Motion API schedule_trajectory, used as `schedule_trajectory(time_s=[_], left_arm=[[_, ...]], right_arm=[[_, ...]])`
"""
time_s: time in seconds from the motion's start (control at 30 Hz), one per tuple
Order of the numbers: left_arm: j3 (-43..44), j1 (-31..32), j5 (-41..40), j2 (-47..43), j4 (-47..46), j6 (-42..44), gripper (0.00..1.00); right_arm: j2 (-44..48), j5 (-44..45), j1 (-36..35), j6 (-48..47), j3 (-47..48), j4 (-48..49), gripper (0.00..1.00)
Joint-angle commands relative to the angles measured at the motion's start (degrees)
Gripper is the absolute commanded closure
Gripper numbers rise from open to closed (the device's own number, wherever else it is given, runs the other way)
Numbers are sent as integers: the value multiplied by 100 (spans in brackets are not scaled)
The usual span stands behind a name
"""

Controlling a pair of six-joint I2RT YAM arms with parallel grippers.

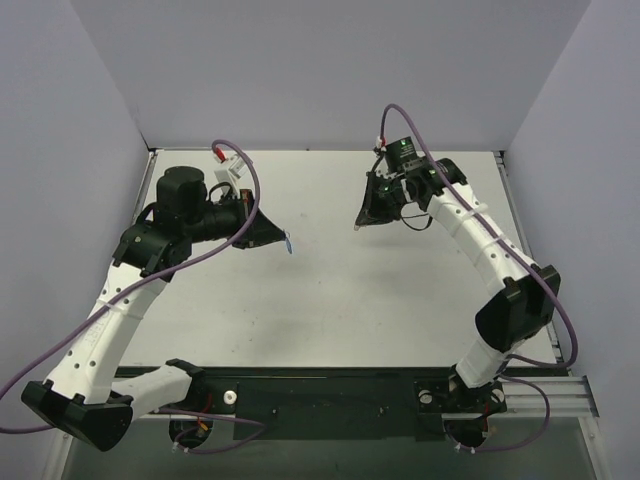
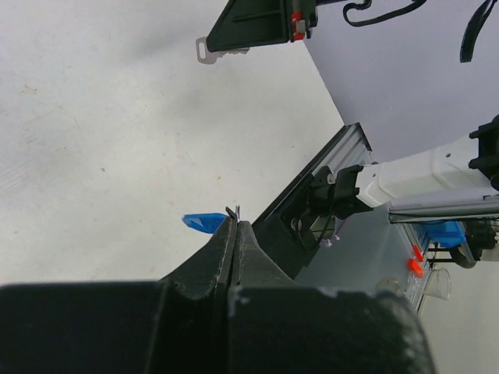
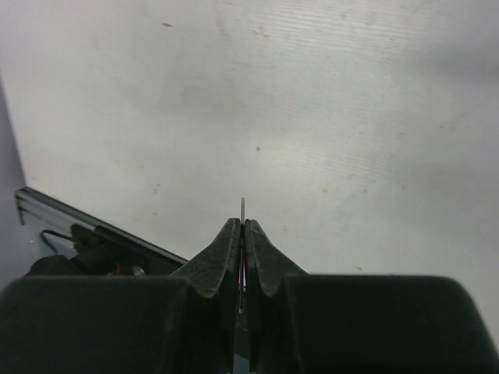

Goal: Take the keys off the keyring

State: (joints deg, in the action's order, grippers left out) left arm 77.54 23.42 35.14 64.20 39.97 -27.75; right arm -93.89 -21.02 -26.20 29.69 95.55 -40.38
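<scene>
Left-center: left gripper (image 1: 282,239) clenched on keyring (image 2: 204,221), blue tag (image 1: 289,243) sticking out past the fingertips. Strip of bare table (image 1: 320,300) between the two grippers, which are apart. Right of it: right gripper (image 1: 360,225) pinched on key (image 3: 243,206), thin silver tip poking out. Both are well off the side edges, with wide bare surface toward the near edge.

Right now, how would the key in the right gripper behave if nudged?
The key looks like thin, flat metal, so it is probably stiff and light. Only a small end pokes past the shut right gripper, so it may slip. It likely slides rather than rolls.
</scene>
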Motion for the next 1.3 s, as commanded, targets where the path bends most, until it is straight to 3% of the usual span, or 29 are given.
schedule_trajectory(time_s=[0.0, 0.37, 0.5, 0.53, 0.57, 0.63, 0.83, 1.0, 1.27], left_arm=[[-107, -83, -411, -31, 99, 103, 100], [-423, -268, -692, -171, 99, 33, 100], [-529, -285, -806, -180, 169, 59, 100], [-564, -294, -841, -172, 178, 59, 100], [-582, -294, -859, -171, 170, 68, 100], [-608, -303, -938, -145, 161, 50, 100], [-652, -329, -1096, 22, -23, -29, 100], [-599, -399, -1351, 259, -208, -213, 100], [-1179, -461, -1350, 865, -2017, -1205, 100]], right_arm=[[-524, 975, -193, -473, 332, -725, 100], [-1922, 933, -290, -693, 912, -875, 100], [-2107, 775, -290, -649, 992, -901, 72], [-2116, 757, -290, -640, 983, -893, 69], [-2134, 739, -290, -640, 983, -901, 48], [-2125, 722, -281, -631, 983, -910, 32], [-1809, 818, -246, -631, 931, -1059, 16], [-1116, 976, -184, -588, 712, -1244, 13], [194, 1345, -167, -315, 34, -1420, 11]])
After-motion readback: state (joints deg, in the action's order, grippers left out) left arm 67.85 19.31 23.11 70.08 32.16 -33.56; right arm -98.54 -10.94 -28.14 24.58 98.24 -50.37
